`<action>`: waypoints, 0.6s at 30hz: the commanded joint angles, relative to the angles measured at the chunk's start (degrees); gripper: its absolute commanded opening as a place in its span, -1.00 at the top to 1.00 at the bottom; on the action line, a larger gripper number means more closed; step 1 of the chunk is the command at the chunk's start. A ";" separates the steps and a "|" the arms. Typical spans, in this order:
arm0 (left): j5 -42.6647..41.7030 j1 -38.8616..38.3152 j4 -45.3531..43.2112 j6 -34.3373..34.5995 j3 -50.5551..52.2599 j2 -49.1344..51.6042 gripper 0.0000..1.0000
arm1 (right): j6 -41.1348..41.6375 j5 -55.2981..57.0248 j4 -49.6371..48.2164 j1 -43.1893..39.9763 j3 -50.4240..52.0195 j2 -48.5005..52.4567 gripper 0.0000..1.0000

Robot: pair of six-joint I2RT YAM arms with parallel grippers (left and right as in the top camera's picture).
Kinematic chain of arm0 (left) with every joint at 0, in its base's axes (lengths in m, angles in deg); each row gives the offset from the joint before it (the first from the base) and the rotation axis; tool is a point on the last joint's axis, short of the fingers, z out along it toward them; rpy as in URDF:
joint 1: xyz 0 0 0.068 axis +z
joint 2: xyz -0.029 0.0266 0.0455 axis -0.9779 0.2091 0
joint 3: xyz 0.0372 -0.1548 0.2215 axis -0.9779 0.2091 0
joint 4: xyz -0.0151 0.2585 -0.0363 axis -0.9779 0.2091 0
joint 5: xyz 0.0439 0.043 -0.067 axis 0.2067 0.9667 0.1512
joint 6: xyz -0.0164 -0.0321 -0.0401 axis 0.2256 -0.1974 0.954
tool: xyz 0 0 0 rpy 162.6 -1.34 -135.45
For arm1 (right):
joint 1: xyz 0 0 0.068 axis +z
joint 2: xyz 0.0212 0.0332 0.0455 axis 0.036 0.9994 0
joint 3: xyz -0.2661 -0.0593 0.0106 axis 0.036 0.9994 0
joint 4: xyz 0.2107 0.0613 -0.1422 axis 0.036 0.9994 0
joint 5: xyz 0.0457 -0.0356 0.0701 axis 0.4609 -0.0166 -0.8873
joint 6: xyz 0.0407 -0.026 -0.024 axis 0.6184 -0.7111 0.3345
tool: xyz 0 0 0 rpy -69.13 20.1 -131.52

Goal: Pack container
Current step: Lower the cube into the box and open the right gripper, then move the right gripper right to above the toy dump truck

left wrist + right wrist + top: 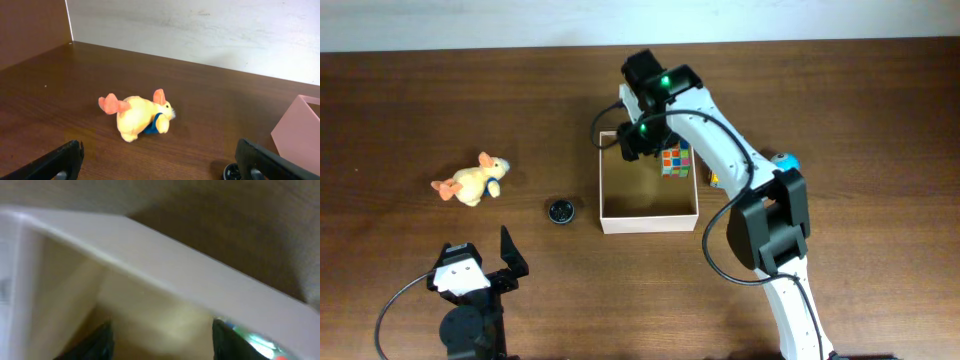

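Square white cardboard container with tan inside [650, 222] sits mid-table. My right gripper [640, 143] hangs over its far edge, jaws parted with nothing between them. A multicoloured puzzle cube [676, 160] lies in the far right corner, tucked there, I judge, to leave floor free.

My left gripper [162, 162] waits at the near left, wide open and empty. It is aimed at the yellow plush animal with orange ears. A small black round piece [560, 211] lies just left of the container.

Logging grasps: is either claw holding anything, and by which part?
Nothing is held: the left claw is open and empty; the right claw is open over the container.
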 commanded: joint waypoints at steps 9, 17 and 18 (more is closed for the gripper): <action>-1.01 0.35 -0.22 -0.11 0.46 -0.07 -0.99 | -1.62 11.37 21.59 -3.67 -28.50 -1.75 -0.23; -1.03 0.35 -0.24 -0.11 0.46 -0.07 -0.99 | -0.68 14.19 25.49 -15.61 -26.93 -1.97 -0.35; -1.03 0.35 -0.24 -0.11 0.46 -0.07 -0.99 | -0.70 13.92 25.49 -16.85 -26.71 -1.95 -0.39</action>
